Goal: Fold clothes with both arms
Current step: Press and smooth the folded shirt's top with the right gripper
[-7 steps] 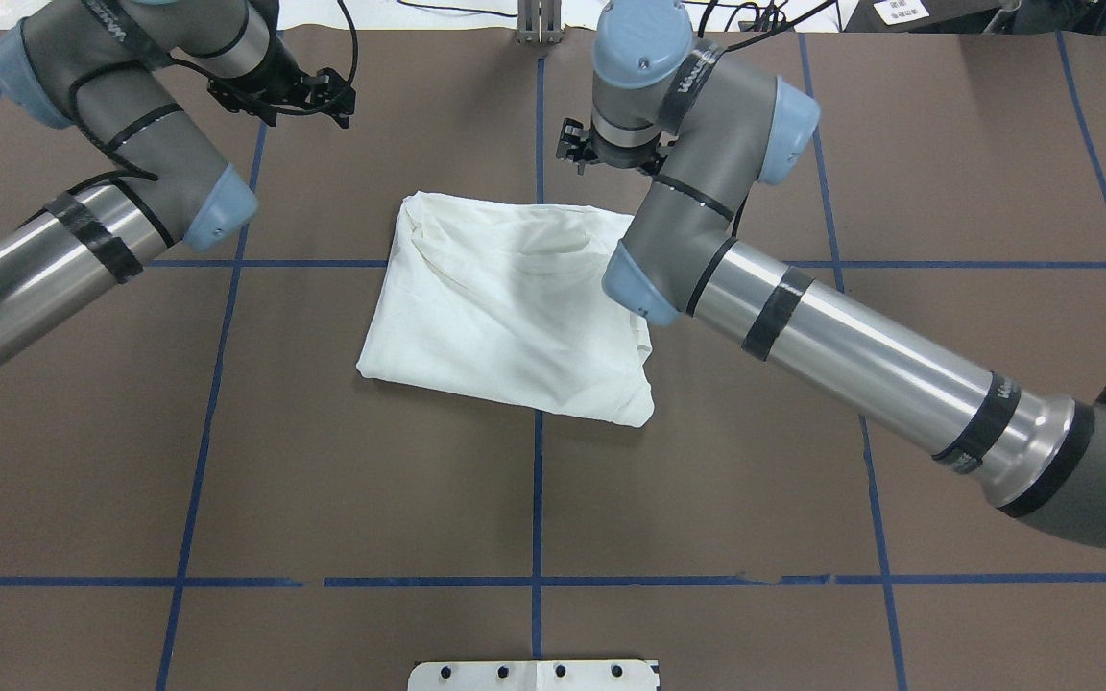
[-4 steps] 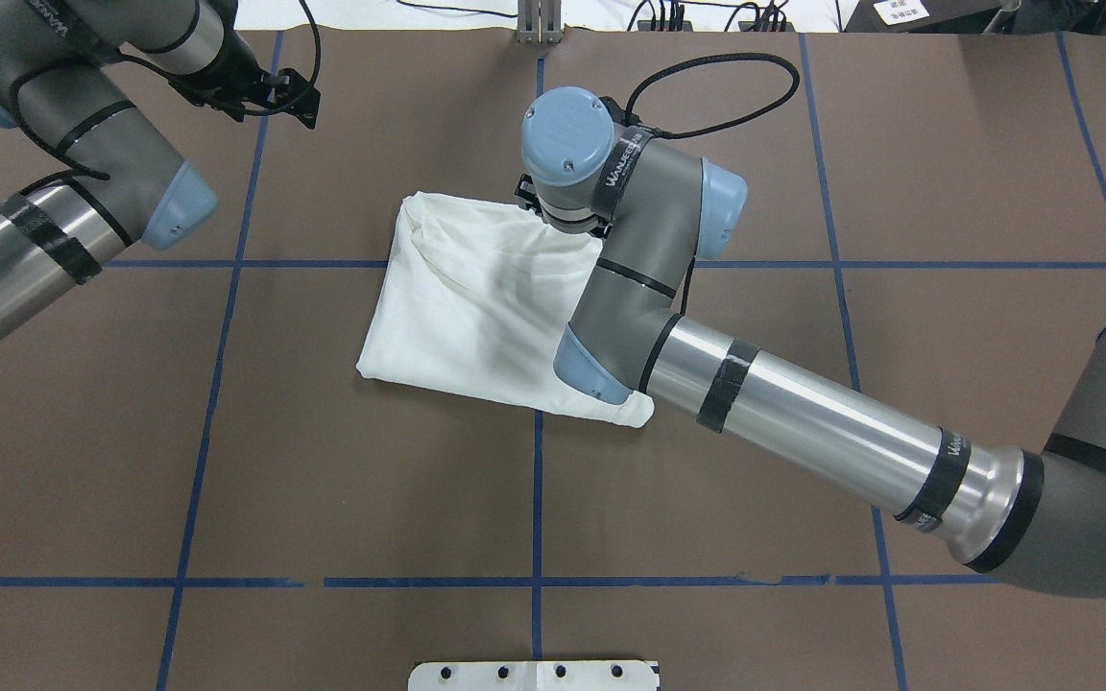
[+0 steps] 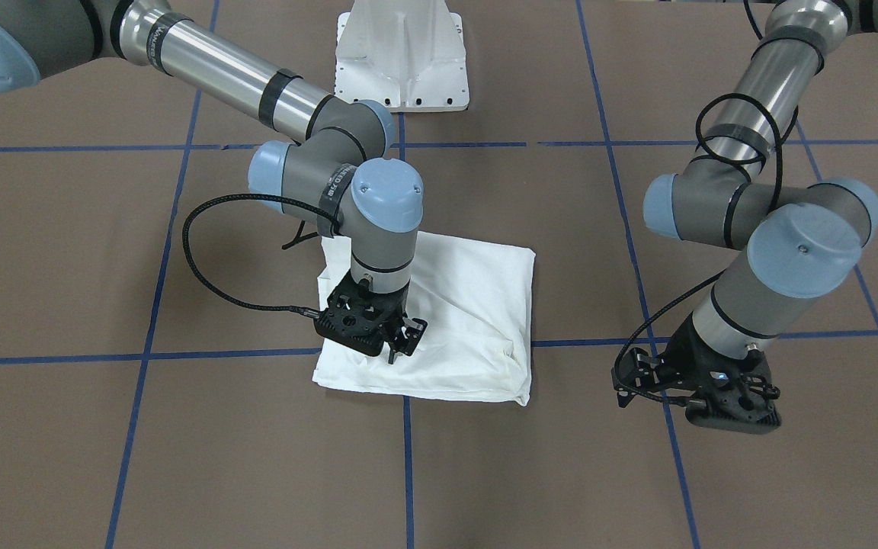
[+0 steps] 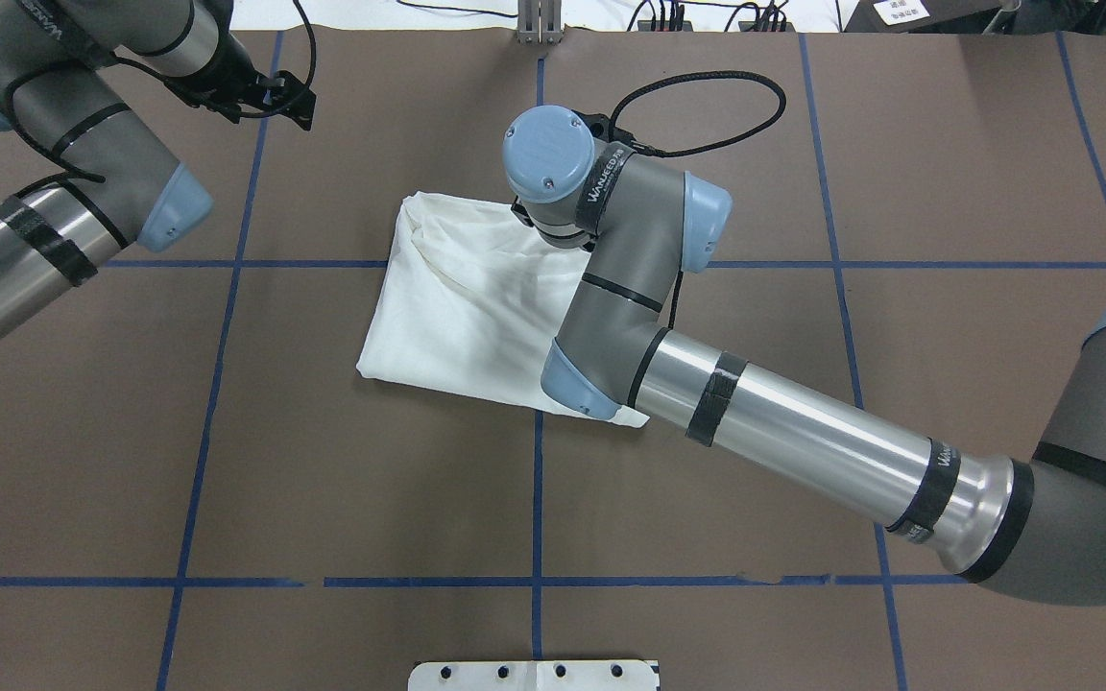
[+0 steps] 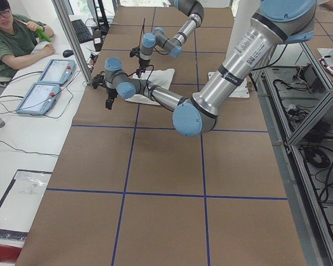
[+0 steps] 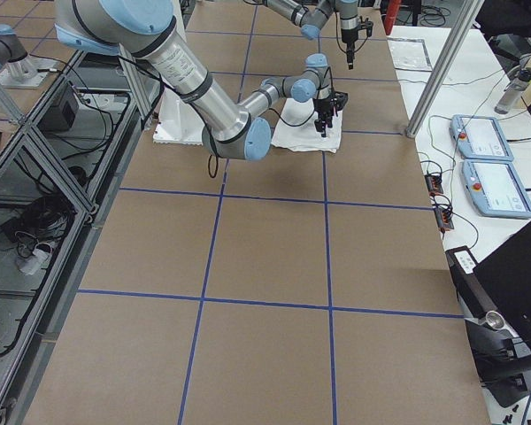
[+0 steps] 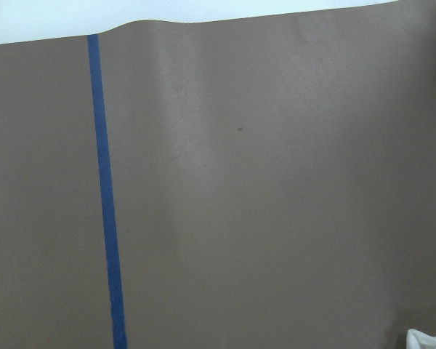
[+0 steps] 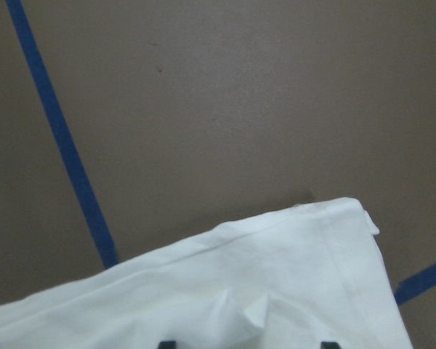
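Note:
The white T-shirt (image 4: pixel 457 297) lies folded into a rough square in the middle of the brown table; it also shows in the front view (image 3: pixel 469 305). No text or collar shows. My right gripper (image 3: pixel 401 345) points down onto the shirt near its far edge, at the corner on my right. In the right wrist view its fingertips (image 8: pixel 167 343) stand wide apart over a small raised wrinkle of cloth (image 8: pixel 276 291). In the overhead view the wrist hides it. My left gripper (image 4: pixel 299 106) hangs open and empty over bare table, far left of the shirt (image 3: pixel 633 381).
Blue tape lines (image 4: pixel 539 480) divide the table into squares. The white pedestal base (image 3: pixel 401 69) stands at the robot's side. An operator (image 5: pixel 11 39) and control tablets (image 5: pixel 55 72) sit beyond the far edge.
My right arm has swung left and come down, bringing its gripper from beyond the shirt's far edge onto the shirt. My left arm has drawn back to the left.

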Tool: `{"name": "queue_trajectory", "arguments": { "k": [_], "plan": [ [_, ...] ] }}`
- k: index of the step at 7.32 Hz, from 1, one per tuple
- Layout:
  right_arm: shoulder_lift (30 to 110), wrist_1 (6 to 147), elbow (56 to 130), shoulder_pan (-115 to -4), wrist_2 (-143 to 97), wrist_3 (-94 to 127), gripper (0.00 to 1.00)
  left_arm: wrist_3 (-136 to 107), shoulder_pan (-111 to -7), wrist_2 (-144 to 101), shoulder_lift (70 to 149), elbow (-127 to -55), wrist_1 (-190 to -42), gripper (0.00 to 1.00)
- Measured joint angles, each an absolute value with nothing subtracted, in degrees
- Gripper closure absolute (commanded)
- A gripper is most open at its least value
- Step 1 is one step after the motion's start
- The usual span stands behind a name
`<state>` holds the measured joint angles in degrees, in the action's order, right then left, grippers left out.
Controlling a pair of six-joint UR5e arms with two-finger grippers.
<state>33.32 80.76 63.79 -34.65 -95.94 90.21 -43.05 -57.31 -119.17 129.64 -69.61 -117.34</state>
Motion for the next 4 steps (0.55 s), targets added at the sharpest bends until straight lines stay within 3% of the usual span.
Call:
{"name": "queue_trajectory", "arguments": {
  "k": [4],
  "plan": [
    [33.0, 80.3, 63.7, -34.8, -93.9, 90.1, 1.00, -43.3, -57.2, -119.0, 127.5, -69.6, -120.7, 0.00]
  ]
}}
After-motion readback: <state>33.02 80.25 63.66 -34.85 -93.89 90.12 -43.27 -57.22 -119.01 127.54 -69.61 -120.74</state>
